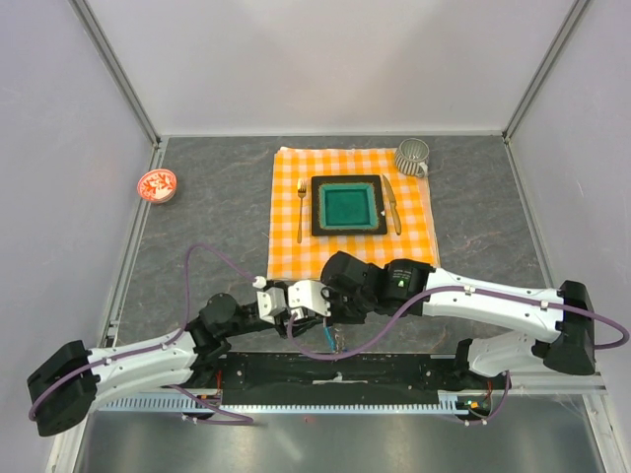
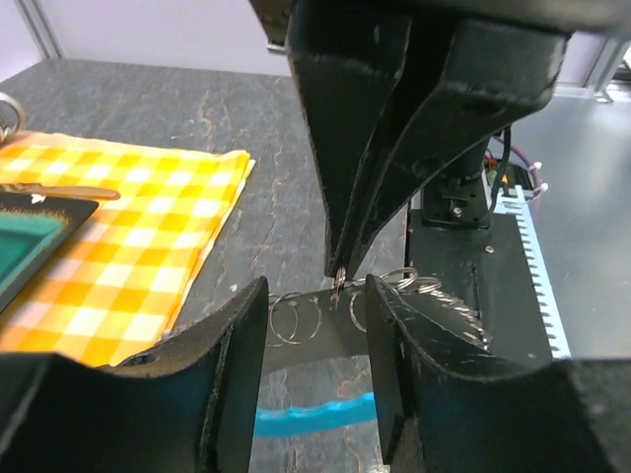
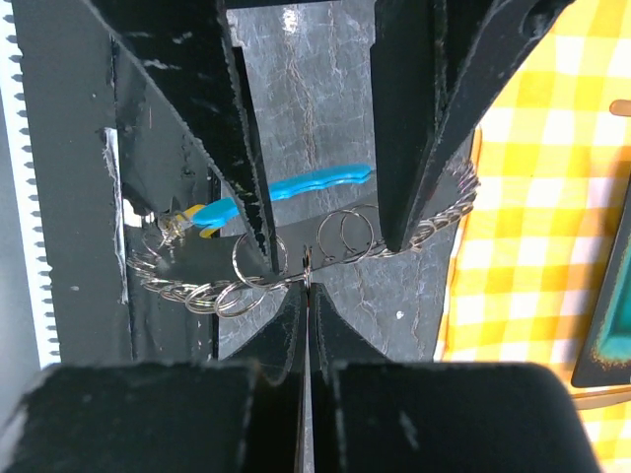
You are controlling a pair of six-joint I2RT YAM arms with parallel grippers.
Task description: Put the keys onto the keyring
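A robot lab cell: plain panel walls [image 1: 59, 99] and metal framing [image 1: 113, 64] enclose a grey tabletop [image 1: 217, 197].

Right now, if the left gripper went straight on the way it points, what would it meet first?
Probably the keyring, strung across just ahead of the left gripper, with the right gripper shut on it; depth is unclear.

The two arms reach in from the near corners of the table [image 1: 217, 197] and meet by the middle of its near edge, left tool [image 1: 317, 307] and right tool [image 1: 335, 313] tip to tip. Just below them shows a short cyan curve, seemingly the clip of the keyring [image 1: 321, 341]. Toward the far edge lies an orange checked cloth [image 1: 286, 246] carrying a black square plate [image 1: 317, 207], with a fork [image 1: 302, 209] left of the plate, a knife [image 1: 392, 205] right of it, and a ribbed cup [image 1: 412, 156] at the cloth's far right corner. A red-and-white dish [image 1: 157, 184] sits at the left edge.
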